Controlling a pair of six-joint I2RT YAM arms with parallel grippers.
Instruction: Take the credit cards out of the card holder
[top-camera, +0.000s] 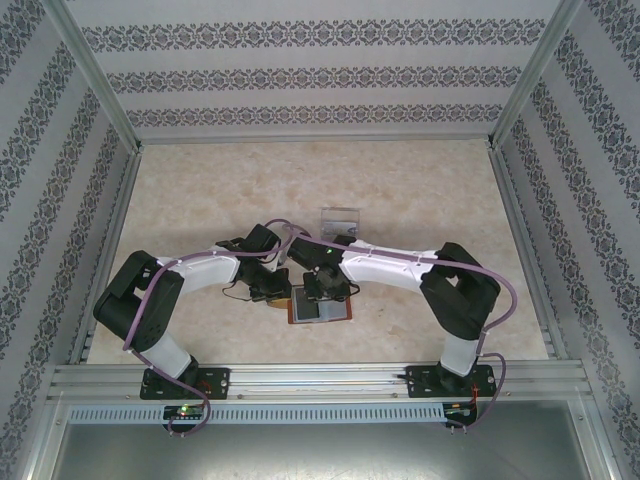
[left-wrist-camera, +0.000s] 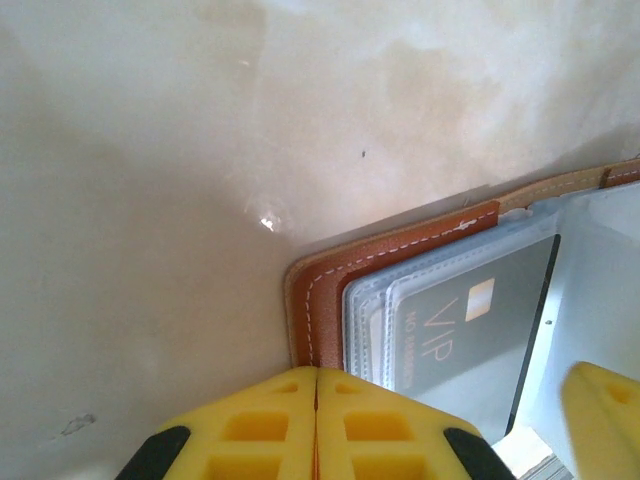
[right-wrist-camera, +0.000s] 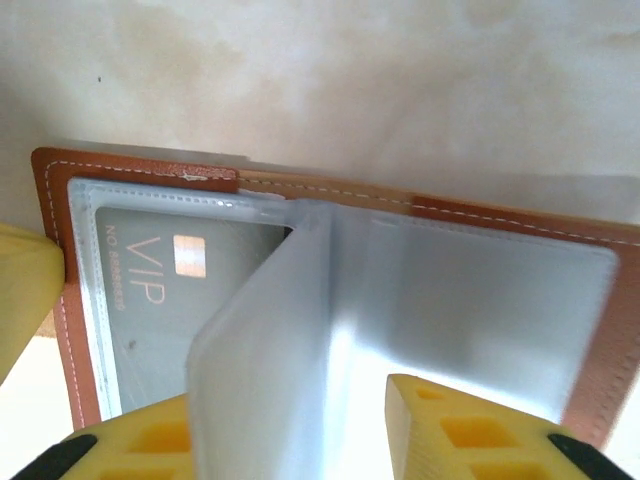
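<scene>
Card holder (top-camera: 320, 308) lies open on the counter (top-camera: 200, 190), btw the 2 arms, near the front edge. Left hand (left-wrist-camera: 316, 378) has its fingers together at the holder's leather corner. I think it pins the holder down, but I cannot tell if leather is pinched. Right hand (right-wrist-camera: 285, 400) has fingers apart, w/ a clear plastic leaf (right-wrist-camera: 260, 330) standing up btw them, not clamped as far as I see. 1 dark VIP card (right-wrist-camera: 150, 290) sits in the left pocket. The card is probably light, stiff and smooth, so slippery; the pocket is soft and will flex. I would pinch the card at the end near the spine and pull it out flat.
</scene>
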